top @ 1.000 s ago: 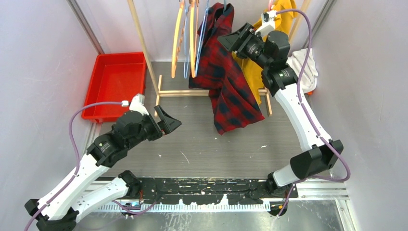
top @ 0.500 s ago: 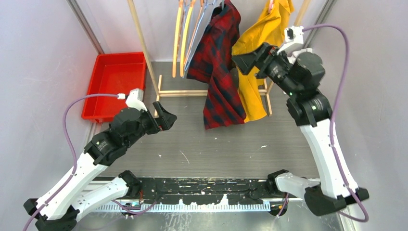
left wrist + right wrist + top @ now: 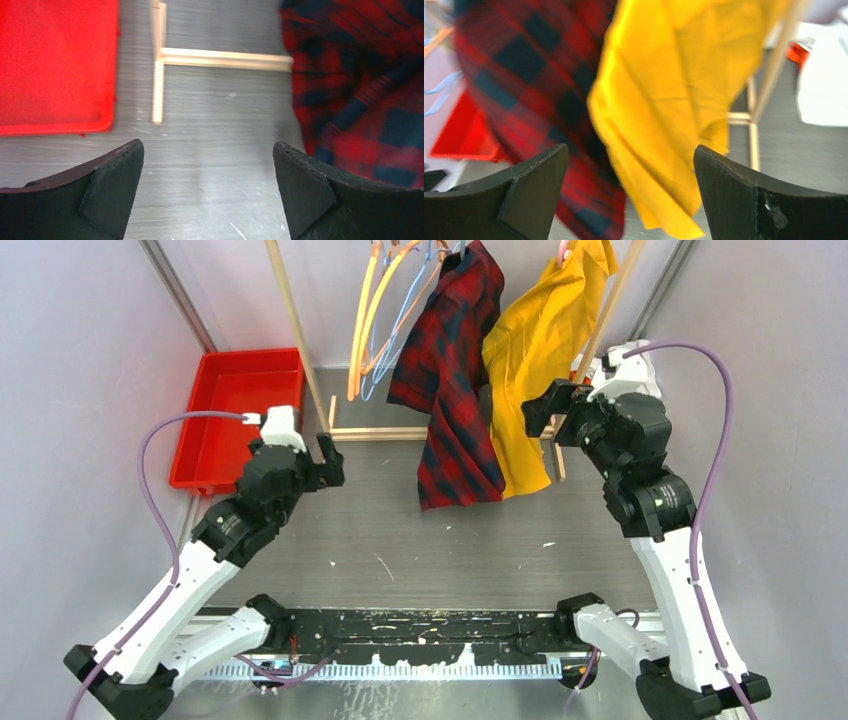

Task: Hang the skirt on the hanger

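The red and dark plaid skirt (image 3: 450, 390) hangs from the top of the rack, its hem just above the table. It also fills the right of the left wrist view (image 3: 360, 90) and the left of the right wrist view (image 3: 534, 85). Its hanger is mostly out of view at the top edge. My right gripper (image 3: 545, 410) is open and empty, to the right of the garments and apart from them (image 3: 631, 152). Over the table by the rack's foot, my left gripper (image 3: 330, 455) is also open and holds nothing (image 3: 207, 150).
A yellow garment (image 3: 535, 360) hangs right of the skirt. Empty orange and blue hangers (image 3: 375, 320) hang to its left. A red tray (image 3: 240, 415) lies at the back left beside the wooden rack base (image 3: 380, 433). A white cloth (image 3: 824, 85) lies to the right of the rack.
My right gripper opened, let go of the plaid skirt and drew back right and down. The skirt and empty hangers swung. My left gripper shifted slightly left and back.
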`<state>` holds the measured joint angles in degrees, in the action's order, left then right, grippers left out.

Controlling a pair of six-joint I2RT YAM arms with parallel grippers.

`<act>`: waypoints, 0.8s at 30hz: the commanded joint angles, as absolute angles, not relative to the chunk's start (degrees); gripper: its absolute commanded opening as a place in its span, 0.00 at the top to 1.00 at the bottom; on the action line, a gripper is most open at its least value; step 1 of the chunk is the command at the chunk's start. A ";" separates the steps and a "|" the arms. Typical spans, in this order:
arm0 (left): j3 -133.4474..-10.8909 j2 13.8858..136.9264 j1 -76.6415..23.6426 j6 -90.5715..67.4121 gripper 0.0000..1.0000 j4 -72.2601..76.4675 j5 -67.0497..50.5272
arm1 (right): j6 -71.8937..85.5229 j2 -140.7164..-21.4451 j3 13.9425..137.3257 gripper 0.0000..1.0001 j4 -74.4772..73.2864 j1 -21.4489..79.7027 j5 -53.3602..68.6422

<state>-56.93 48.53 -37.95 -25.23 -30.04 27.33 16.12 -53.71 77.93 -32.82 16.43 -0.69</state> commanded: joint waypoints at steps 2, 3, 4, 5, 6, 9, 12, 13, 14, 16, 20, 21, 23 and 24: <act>-54.24 48.52 -24.02 -21.11 0.01 -22.69 21.00 | 17.95 -52.34 73.41 0.00 -29.69 7.24 -2.72; -53.55 48.87 -21.41 -21.02 0.01 -22.35 19.40 | 18.66 -52.04 72.15 0.00 -28.57 5.55 -2.80; -52.97 49.24 -17.75 -21.07 0.01 -22.44 17.59 | 19.24 -51.60 70.48 0.00 -27.42 4.15 -3.47; -52.07 49.44 -15.42 -21.11 0.01 -21.84 15.87 | 19.90 -51.19 69.01 0.00 -26.29 2.66 -3.98; -50.38 49.25 -13.28 -20.95 0.01 -20.31 14.69 | 20.57 -50.74 67.18 0.00 -25.05 1.35 -4.41; -44.08 48.49 -7.93 -20.15 0.01 -13.96 12.58 | 22.81 -48.33 59.17 0.00 -20.48 -1.27 -8.04; -36.40 47.88 -4.88 -17.80 0.01 -6.63 12.28 | 22.64 -45.48 50.47 0.00 -15.28 -1.59 -14.71; -34.17 47.82 -4.24 -16.76 0.01 -4.03 12.60 | 22.22 -44.59 47.70 0.00 -13.06 -1.60 -15.95; -31.80 47.95 -3.88 -15.53 0.01 -1.12 12.74 | 21.52 -43.55 44.26 0.00 -10.17 -1.58 -16.34; -28.07 48.63 -3.50 -14.64 0.01 3.81 13.97 | 20.98 -41.77 38.04 0.00 -5.15 -1.58 -17.55; -21.27 52.12 -3.35 -9.71 0.01 16.46 12.50 | 21.21 -41.31 28.24 0.00 3.83 -1.58 -21.40; -19.87 53.93 -3.30 -9.05 0.01 19.09 13.23 | 21.11 -41.64 26.10 0.00 6.10 -1.60 -21.88; -18.69 56.61 -2.90 -9.09 0.01 22.10 13.01 | 20.05 -42.74 21.56 0.00 11.91 -1.58 -22.62; -18.19 58.41 -2.71 -9.00 0.01 24.17 12.54 | 19.78 -43.51 19.43 0.00 15.08 -1.60 -23.79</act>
